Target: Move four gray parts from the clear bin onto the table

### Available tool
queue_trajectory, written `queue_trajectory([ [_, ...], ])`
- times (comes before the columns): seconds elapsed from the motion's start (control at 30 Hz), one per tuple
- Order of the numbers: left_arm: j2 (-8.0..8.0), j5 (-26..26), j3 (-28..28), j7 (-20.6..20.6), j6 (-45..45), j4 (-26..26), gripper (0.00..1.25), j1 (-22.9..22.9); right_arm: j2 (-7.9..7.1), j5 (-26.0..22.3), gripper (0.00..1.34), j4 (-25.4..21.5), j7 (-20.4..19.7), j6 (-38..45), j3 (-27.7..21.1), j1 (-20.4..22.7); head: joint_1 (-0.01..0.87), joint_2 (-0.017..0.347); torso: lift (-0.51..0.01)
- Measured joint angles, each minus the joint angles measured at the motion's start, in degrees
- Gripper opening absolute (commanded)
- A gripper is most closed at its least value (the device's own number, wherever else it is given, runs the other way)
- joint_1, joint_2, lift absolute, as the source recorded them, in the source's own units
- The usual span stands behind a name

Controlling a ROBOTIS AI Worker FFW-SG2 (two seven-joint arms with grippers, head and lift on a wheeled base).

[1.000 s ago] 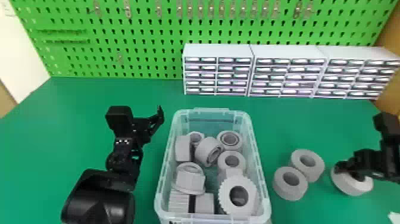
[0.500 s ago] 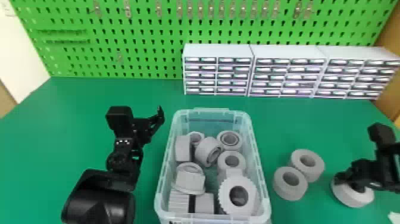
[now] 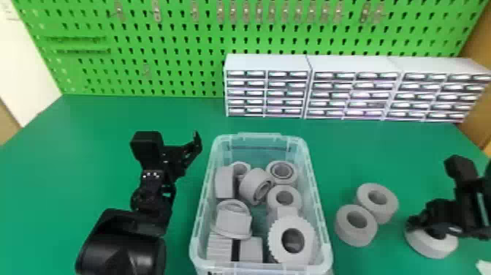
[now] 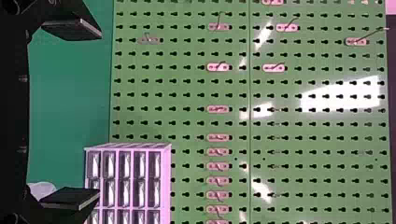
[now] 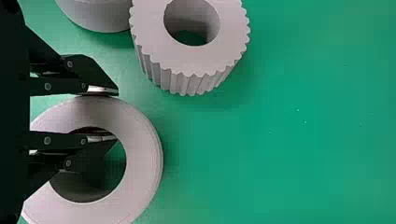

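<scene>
Low over the table's right part in the head view, my right gripper (image 3: 426,227) is shut on the wall of a gray ring (image 3: 433,244). In the right wrist view the right gripper (image 5: 105,114) has one finger inside the hole of the gray ring (image 5: 147,156) and one outside. Whether that ring touches the table (image 3: 365,161) cannot be told. Two gray parts (image 3: 356,227) (image 3: 387,206) lie side by side between it and the clear bin (image 3: 321,219), which holds several gray parts (image 3: 292,239). Left of the bin, my left gripper (image 3: 193,146) is parked; the left gripper (image 4: 99,114) stands open.
White drawer units (image 3: 268,62) line the back, before a green pegboard (image 3: 175,44). A toothed gray part (image 5: 194,60) is close beside the held ring in the right wrist view. A small white item (image 3: 484,268) lies at the lower right edge.
The right gripper and its gray ring have come slightly toward the table's front, and that arm's wrist has changed its tilt. The left arm and the bin have kept their places.
</scene>
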Motion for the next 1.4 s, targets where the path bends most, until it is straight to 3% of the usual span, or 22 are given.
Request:
queue_trajectory([
  [0.1, 0.00, 0.02, 0.15, 0.00, 0.00, 0.00, 1.15, 0.06, 0.10, 0.27, 0.37, 0.13, 0.00, 0.00, 0.64, -0.41, 0.693, 0.072, -0.052],
  [0.43, -0.15, -0.05, 0.12, -0.02, 0.00, 0.02, 1.15, 0.18, -0.62, 0.45, 0.81, 0.33, 0.01, 0.01, 2.98, -1.48, 0.693, 0.072, -0.052],
  [0.53, -0.17, -0.05, 0.17, -0.04, -0.03, 0.02, 1.15, 0.26, -1.04, 0.45, 0.88, 0.17, 0.01, 0.01, 3.96, -2.09, 0.693, 0.072, -0.052],
  [0.93, -0.18, -0.05, 0.18, -0.02, -0.09, 0.02, 1.15, 0.37, -2.16, 0.44, 0.88, -3.53, 0.01, 0.00, 6.32, -3.85, 0.693, 0.072, -0.052],
  [1.4, -0.18, -0.05, 0.28, -0.04, -0.27, 0.02, 1.15, 0.41, -2.29, -0.73, 0.88, -10.33, 0.01, 0.00, 7.85, -5.27, 0.693, 0.072, -0.052],
])
